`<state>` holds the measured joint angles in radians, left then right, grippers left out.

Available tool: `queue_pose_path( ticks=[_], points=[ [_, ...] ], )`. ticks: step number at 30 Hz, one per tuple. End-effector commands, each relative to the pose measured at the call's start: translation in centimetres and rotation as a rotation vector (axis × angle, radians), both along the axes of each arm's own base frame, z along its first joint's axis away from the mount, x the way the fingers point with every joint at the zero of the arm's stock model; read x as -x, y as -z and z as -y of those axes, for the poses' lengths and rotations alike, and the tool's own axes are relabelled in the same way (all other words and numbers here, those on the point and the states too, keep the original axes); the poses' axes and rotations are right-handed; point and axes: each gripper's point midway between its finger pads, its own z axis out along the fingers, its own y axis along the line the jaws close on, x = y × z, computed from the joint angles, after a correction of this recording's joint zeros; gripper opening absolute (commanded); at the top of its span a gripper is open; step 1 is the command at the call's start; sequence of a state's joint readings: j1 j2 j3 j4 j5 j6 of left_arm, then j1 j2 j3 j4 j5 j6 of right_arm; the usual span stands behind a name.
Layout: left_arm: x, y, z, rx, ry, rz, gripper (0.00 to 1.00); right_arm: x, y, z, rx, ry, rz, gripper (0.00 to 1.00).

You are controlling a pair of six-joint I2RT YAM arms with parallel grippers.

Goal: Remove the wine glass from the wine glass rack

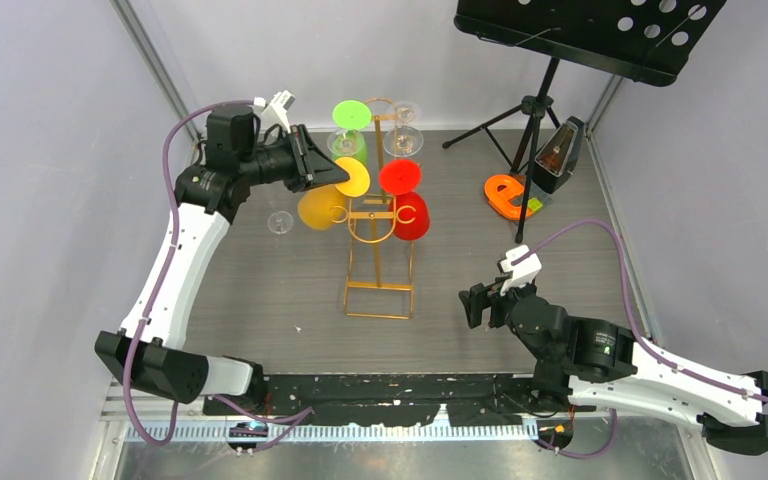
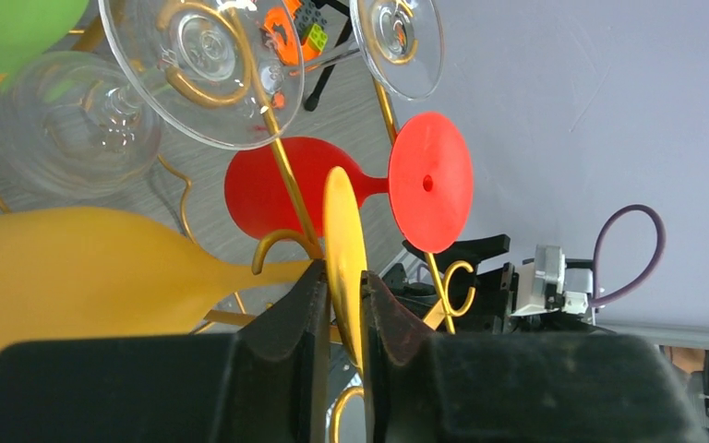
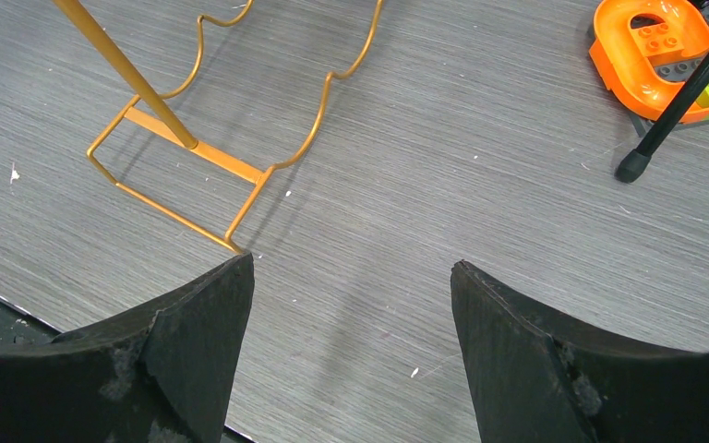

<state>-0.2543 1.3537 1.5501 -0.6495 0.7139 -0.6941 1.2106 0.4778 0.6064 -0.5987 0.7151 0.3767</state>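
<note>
Your left pincer (image 2: pixel 343 281) pinches the foot of the opaque yellow wine glass (image 1: pixel 318 208) hanging on the tall gold wire rack (image 1: pixel 379 262), so unhooking it remains, while your right pincer (image 3: pixel 353 269) idles spread.

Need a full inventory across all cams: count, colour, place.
wine glass rack: 1, gold wire, table centre
yellow wine glass: 1, yellow, rack's left side
green wine glass: 1, green, rack's upper left
red wine glass: 1, red, rack's right side
clear wine glasses: at least 2, clear, rack's top
clear glass: 1, clear, on the table left of the rack
music stand: 1, black, far right
dark wedge: 1, by the stand's legs
orange block: 1, orange, right of the rack
table: 1, grey wood-grain
left gripper: black, closed on yellow glass's base
right gripper: black, open, above the table
</note>
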Motion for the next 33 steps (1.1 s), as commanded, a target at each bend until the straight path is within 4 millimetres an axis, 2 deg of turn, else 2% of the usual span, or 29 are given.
queue_pose_path(
  ticks=[1,3,5,21,33],
  points=[
    [0.1,-0.9,0.1,-0.005,0.019,0.043,0.11,-0.5,-1.0,-0.1,-0.043,0.029,0.019,0.84],
    [0.1,-0.9,0.1,-0.006,0.018,0.043,0.03,-0.5,-0.9,-0.1,-0.044,0.032,0.019,0.84],
    [0.1,-1.1,0.1,-0.007,0.018,0.045,0.0,-0.5,-0.8,-0.1,-0.043,0.034,0.018,0.84],
    [0.7,-3.8,-1.3,0.007,-0.069,0.087,0.0,-0.5,-0.6,-0.2,-0.053,0.039,0.011,0.84],
    [-0.3,-3.1,-2.6,-0.009,-0.134,0.08,0.0,-0.5,-0.7,-0.3,-0.055,0.039,0.01,0.84]
  ],
)
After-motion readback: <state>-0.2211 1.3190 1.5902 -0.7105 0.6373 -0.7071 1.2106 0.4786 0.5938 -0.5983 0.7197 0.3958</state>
